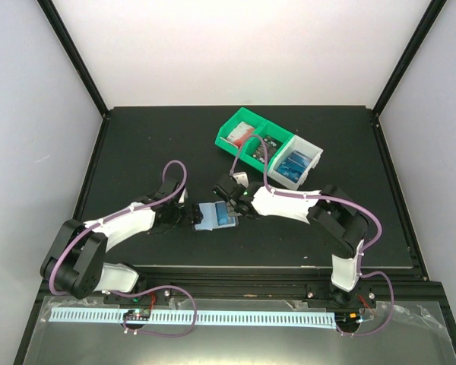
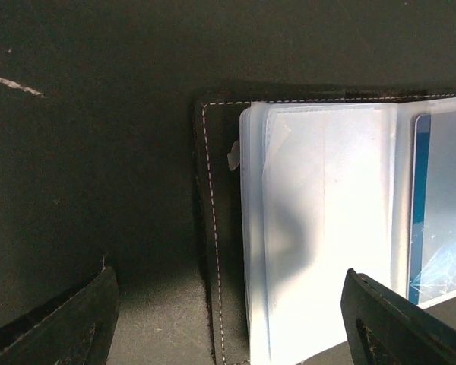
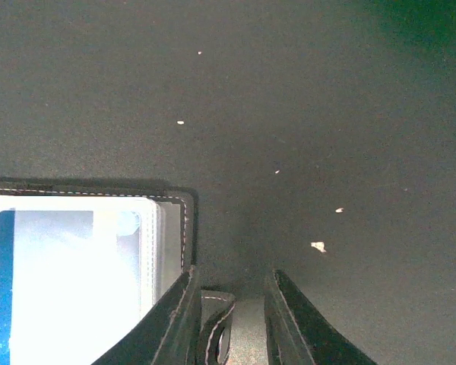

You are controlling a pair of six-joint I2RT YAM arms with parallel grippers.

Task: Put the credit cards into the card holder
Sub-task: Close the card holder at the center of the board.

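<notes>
The card holder (image 1: 215, 217) lies open on the black table between my two grippers, its clear sleeves (image 2: 319, 228) facing up. A blue credit card (image 2: 422, 213) sits in one sleeve and also shows as the blue card (image 3: 4, 281) in the right wrist view. My left gripper (image 2: 228, 296) is open and straddles the holder's stitched left edge (image 2: 213, 228). My right gripper (image 3: 232, 277) stands at the holder's other end, its jaws narrowed around the snap tab (image 3: 216, 327). The tab rests against one finger, with a gap to the other. More credit cards (image 1: 295, 161) lie in the bins.
A green bin (image 1: 229, 141) with two compartments and a white bin (image 1: 313, 163) stand at the back right, holding red-and-white, black and blue cards. White crumbs (image 3: 318, 245) dot the black mat. A raised black frame runs round the table.
</notes>
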